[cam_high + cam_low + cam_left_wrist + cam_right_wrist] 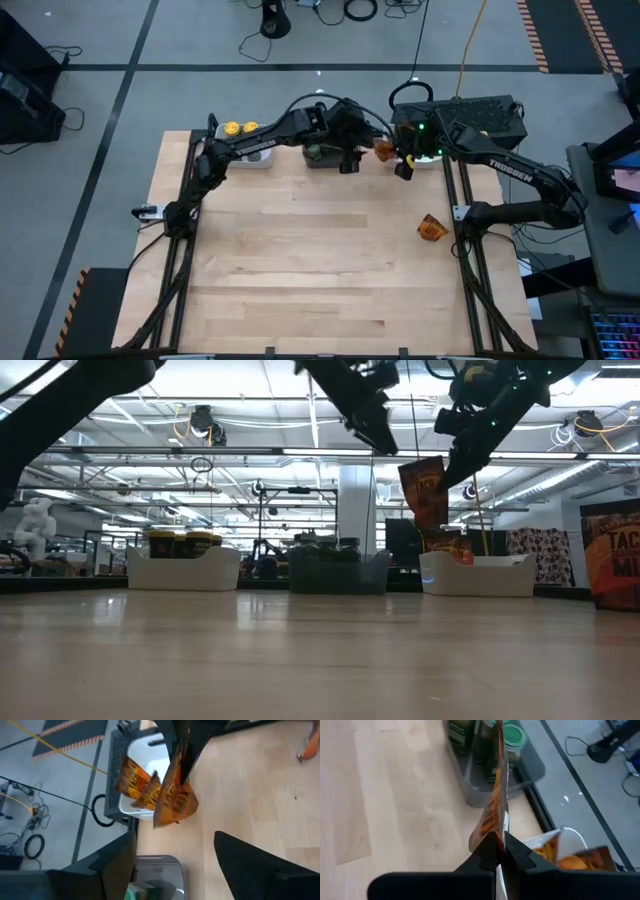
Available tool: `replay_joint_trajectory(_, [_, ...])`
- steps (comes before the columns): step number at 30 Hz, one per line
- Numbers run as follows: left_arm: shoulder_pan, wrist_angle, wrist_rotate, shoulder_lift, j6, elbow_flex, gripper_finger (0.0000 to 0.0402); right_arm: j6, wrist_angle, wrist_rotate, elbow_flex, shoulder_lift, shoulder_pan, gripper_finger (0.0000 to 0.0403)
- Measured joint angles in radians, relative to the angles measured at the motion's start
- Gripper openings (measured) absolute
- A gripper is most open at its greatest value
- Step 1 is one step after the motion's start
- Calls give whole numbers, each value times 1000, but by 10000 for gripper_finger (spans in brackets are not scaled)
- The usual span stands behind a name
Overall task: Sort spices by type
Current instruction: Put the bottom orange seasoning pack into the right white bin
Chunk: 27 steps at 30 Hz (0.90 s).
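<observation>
Here the right gripper [496, 851] hangs above the table's far edge with its fingers pressed tight on the corner of an orange packet [424, 488], which dangles between the dark grey bin [337, 571] and the white bin [478, 574] on the right. The left gripper [172, 857] hovers close beside it, fingers spread and holding nothing. That white bin already holds other orange packets [136, 784]; green-lidded jars [512, 736] sit in the grey bin, yellow-lidded jars [240, 128] in the far-left bin [243, 152], and one loose packet [432, 227] lies near the table's right edge. The main risk, I judge, is the thin pinch: the crinkly foil could slip free and fall short of the white bin, or swing into the grey one. The two arms also crowd each other, so a careless move could knock them together.
</observation>
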Motion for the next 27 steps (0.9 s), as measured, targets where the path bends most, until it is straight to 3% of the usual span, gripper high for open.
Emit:
replay_joint_trajectory(5, [48,-62,17,-59,-34,0,276,0,-23,2,0,-26,-88,0])
replay_joint_trajectory(12, [142,-135,228,-115,-121,-2,277,39,-64,57,0,-115,-182,0])
replay_joint_trajectory(16, [172,-165,306,-115,-137,-5,277,128,-100,184,1,-144,-208,0])
replay_joint_trajectory(22, [205,-226,323,-115,-164,-5,277,225,-131,211,1,-104,-233,0])
replay_joint_trajectory(27, [211,-296,323,-115,-171,-5,277,237,-153,331,1,-52,-236,0])
